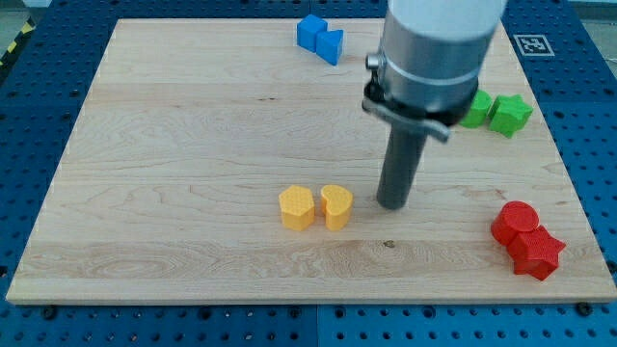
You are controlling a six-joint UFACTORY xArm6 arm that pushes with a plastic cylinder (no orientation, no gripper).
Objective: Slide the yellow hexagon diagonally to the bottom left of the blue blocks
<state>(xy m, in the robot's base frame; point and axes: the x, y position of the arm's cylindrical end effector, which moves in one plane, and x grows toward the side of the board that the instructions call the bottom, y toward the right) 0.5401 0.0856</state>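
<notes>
The yellow hexagon (296, 207) lies on the wooden board at the view's lower middle. A yellow heart-shaped block (335, 205) lies close to its right side. Two blue blocks (319, 38) sit together at the view's top, near the board's far edge. My tip (391, 204) rests on the board just right of the yellow heart, with a small gap between them. It is about level with both yellow blocks.
Two green blocks (498, 112) lie at the view's right, partly hidden behind the arm. A red cylinder (516, 223) and a red star-like block (536, 253) sit at the bottom right. The wooden board (174, 173) lies on a blue perforated table.
</notes>
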